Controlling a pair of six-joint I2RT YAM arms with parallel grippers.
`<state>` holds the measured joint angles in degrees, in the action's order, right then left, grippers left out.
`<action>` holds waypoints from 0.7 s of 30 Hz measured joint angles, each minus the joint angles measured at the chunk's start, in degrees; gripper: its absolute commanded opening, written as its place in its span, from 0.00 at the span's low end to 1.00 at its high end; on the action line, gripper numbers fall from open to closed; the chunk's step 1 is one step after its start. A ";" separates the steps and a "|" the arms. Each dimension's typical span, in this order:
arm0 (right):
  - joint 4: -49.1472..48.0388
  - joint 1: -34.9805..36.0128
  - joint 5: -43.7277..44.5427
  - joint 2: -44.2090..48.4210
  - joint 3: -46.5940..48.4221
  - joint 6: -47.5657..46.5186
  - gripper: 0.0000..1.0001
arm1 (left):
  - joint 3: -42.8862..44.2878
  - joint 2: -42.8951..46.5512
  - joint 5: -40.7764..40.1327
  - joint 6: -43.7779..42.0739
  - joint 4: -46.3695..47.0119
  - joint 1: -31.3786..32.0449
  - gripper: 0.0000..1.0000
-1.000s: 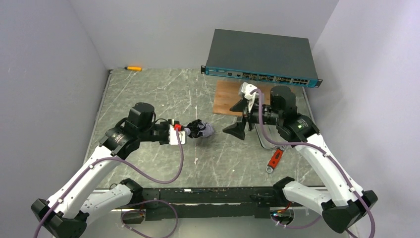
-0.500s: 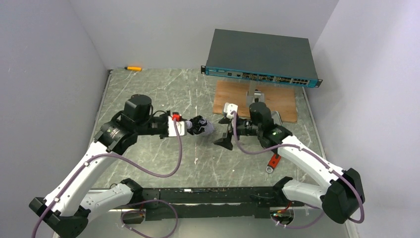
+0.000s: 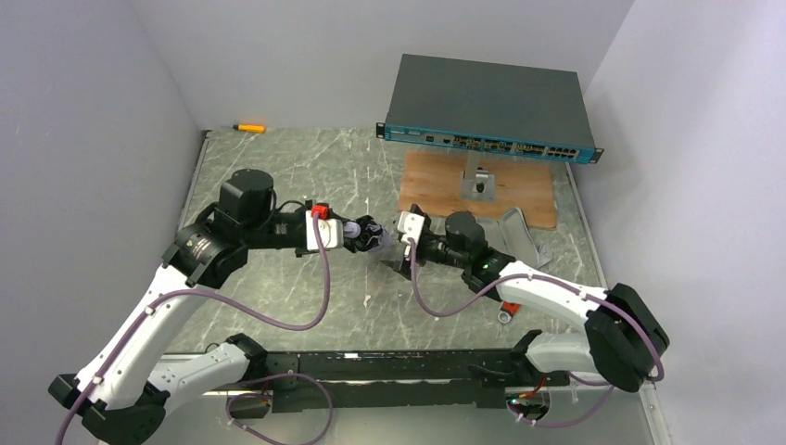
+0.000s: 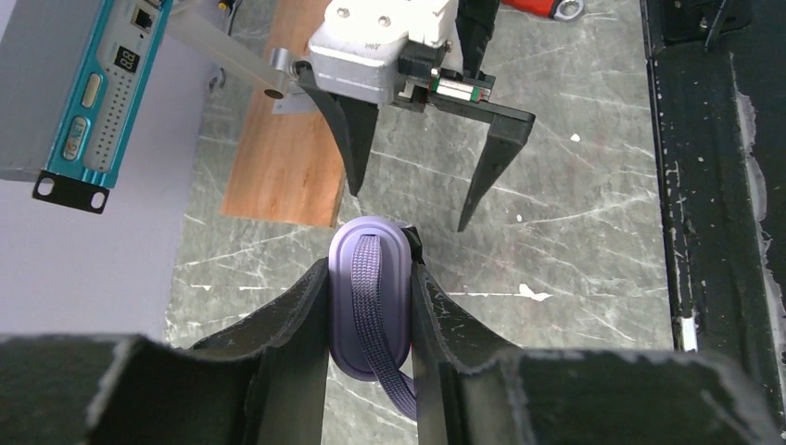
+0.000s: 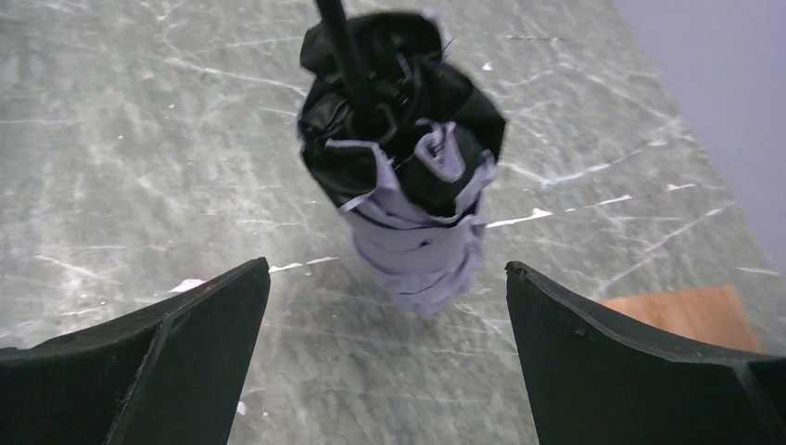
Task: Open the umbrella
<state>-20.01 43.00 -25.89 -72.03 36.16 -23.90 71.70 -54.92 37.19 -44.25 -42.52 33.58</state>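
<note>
Jaws first: left jaws are clamped on the umbrella (image 3: 373, 237), right on its pale handle (image 4: 345, 306), w/ one black finger (image 4: 287, 324) pressed on each side. A grey strap (image 4: 375, 278) runs over the handle's end face. Right jaws are spread wide w/ nothing in them, facing the left ones from close by. In the right wrist view their two fingers (image 5: 176, 362) sit at the bottom corners, and the umbrella's bundle is btwn them but further out, not touching either.

Umbrella's folded up loosely. The canopy (image 5: 408, 176) is bunched, black at the far end & pale lavender-ish at the end nearest the right jaws, and the thin black shaft (image 5: 335, 37) pokes out past the black bit. It's over the middle of the bench (image 3: 278, 167), btwn the two arms. Can't tell if the tip touches the bench or hangs just above.

Other stuff: big dark grey box (image 3: 488, 107) w/ teal front at the back, wood board (image 3: 436, 181) just in front of it w/ a small grey metal piece (image 3: 479, 183) on it, orange pen (image 3: 248, 127) by the back left corner, and a red-handled tool (image 3: 509, 304) by the right arm, mostly hidden.
</note>
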 measured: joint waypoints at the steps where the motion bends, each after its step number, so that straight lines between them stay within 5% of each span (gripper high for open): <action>1: -1.11 -0.07 0.76 0.70 -0.85 -0.22 1.00 | 0.00 0.02 0.22 0.13 -0.26 0.00 0.00; 21: -17.35 0.70 -8.07 -11.30 -3.19 -1.51 1.00 | 6.84 0.31 6.36 7.08 -1.90 0.11 0.00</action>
<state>-37.36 43.70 -33.95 -83.33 32.97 -25.41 78.54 -54.61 43.55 -37.17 -44.42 33.69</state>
